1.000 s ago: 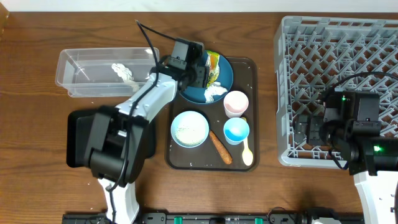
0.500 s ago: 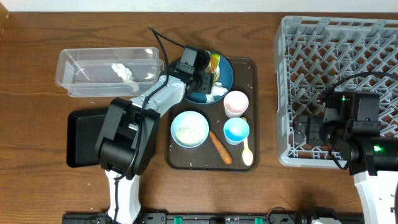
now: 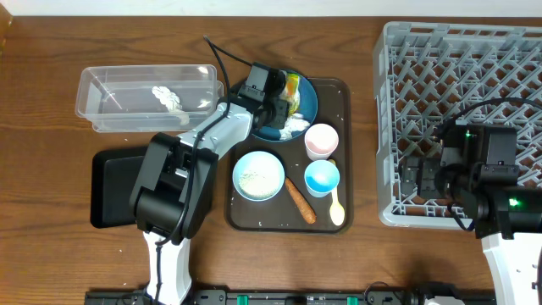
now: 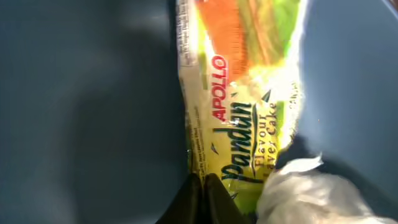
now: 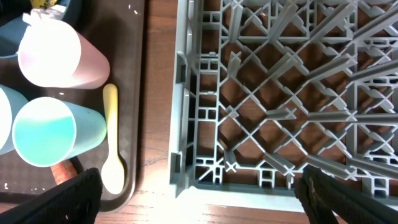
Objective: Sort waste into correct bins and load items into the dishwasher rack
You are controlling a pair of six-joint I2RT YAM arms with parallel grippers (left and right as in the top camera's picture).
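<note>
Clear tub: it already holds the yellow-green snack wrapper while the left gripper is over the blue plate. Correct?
Not quite. The clear tub holds a crumpled white tissue; the snack wrapper lies on the blue plate, with the left gripper over that plate. The overhead view shows it.

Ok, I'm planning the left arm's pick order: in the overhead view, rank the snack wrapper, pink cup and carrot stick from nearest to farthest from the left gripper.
1. snack wrapper: on the blue plate, right at the left gripper.
2. pink cup: just off the plate's edge, mid-tray.
3. carrot stick: at the brown tray's opposite end.
</note>
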